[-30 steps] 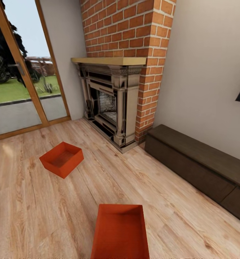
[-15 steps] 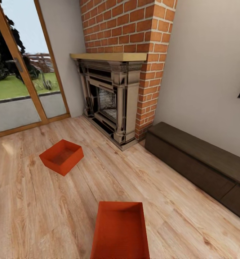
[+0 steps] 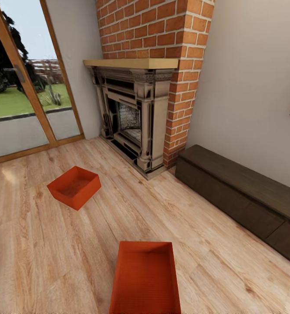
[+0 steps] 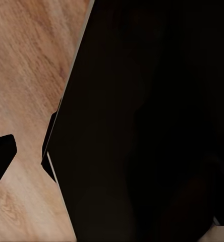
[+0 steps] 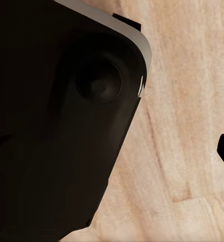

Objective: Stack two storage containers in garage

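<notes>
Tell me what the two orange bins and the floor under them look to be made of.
Near bin and far bin: likely matte plastic, judging by thin, plain, evenly orange-red walls without gloss; the render leaves it open. Floor: light wood planks, satin finish, with visible grain, knots and board seams.

a dark rounded robot body part (image 5: 66,131) looms over the light wood plank floor (image 5: 182,126).

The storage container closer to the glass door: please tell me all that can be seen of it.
The farther storage container is an orange-red, shallow rectangular bin with thin plain walls and no lid, looking like plastic. It appears empty. It rests upright on the light wood plank floor, turned diagonally to the view, with nothing else touching it, between the glass door and the fireplace.
</notes>
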Tool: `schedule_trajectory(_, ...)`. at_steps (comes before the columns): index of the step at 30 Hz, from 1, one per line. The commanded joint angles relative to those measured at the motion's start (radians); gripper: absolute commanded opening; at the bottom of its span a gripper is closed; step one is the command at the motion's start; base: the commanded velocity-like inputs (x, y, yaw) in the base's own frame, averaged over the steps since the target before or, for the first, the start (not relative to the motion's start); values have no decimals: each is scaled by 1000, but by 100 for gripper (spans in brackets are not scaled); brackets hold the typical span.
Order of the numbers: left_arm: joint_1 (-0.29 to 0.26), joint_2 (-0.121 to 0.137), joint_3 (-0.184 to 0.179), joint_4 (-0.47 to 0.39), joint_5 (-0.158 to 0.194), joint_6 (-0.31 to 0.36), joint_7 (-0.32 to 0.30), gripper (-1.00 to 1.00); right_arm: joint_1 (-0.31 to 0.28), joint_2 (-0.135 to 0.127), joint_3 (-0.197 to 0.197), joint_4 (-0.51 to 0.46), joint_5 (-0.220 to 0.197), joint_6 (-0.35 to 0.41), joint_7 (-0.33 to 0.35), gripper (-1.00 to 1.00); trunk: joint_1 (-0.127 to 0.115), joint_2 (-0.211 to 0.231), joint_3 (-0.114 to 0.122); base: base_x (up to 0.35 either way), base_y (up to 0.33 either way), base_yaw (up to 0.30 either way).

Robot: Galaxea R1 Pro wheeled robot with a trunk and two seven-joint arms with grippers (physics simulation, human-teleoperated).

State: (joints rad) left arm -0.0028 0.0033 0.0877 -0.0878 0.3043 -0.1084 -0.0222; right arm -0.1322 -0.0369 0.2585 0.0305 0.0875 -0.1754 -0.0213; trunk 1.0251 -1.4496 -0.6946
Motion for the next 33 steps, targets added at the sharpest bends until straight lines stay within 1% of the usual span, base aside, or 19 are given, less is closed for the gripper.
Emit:
schedule_trajectory(1, 0, 0, 8, 0, -1, -2, -2, 100, -1, 0, -1, 3, 9, -6, -2, 100, 0, 0, -2, 0, 0, 0)
schedule_trajectory(33, 0, 0, 8, 0, -1, -2, -2, 100, -1, 0, -1, 3, 9, -6, -3, 100, 0, 0, -54, 0, 0, 0)
